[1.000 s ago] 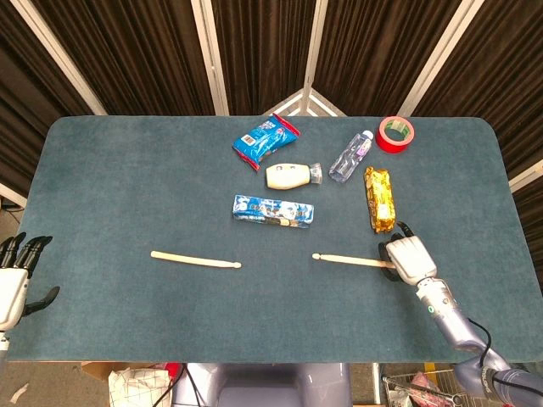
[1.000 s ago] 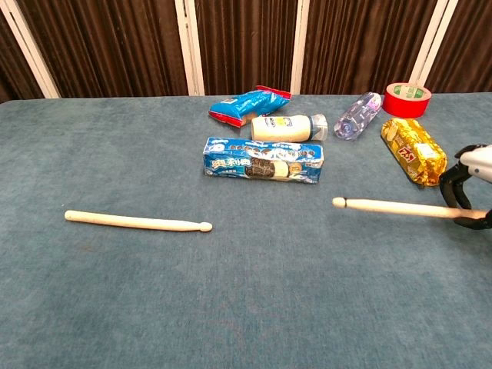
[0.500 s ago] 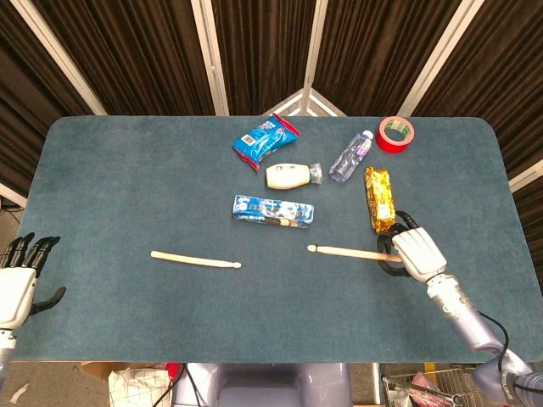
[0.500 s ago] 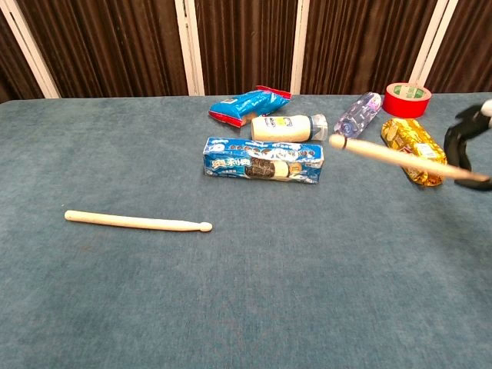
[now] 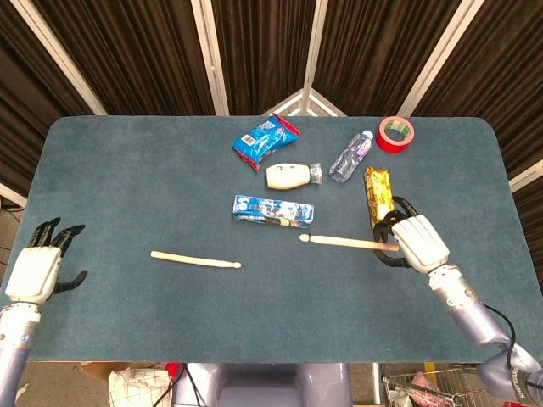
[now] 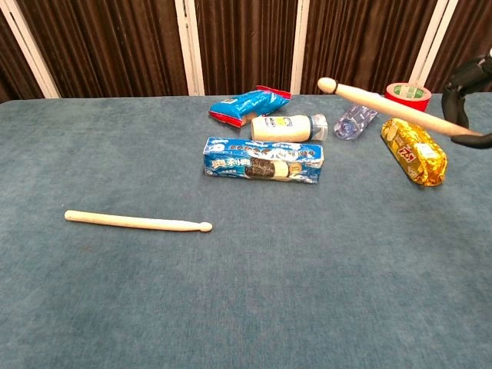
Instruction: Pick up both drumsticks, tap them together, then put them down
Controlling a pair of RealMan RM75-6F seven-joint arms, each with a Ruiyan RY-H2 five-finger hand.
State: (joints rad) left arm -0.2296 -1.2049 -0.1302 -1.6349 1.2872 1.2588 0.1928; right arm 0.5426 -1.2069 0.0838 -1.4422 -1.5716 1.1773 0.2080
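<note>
Gripping one drumstick (image 5: 344, 242) by its butt end, the right hand (image 5: 413, 241) holds it off the blue table (image 5: 127, 186), tip pointing left above the cookie box (image 5: 274, 210). The other drumstick (image 5: 196, 259) lies flat on the cloth, well apart from the left hand (image 5: 38, 270), which hangs at the table's edge, fingers spread, holding nothing.

Looks like a robot test lab, not a home. Blue felt-covered table (image 5: 127, 186) fenced by dark curtains (image 5: 144, 51) on white frame poles (image 5: 208, 51). Random props sit mid-table: snack packs (image 5: 274, 211), a bottle (image 5: 350, 156), red tape roll (image 5: 395, 133) behind.
</note>
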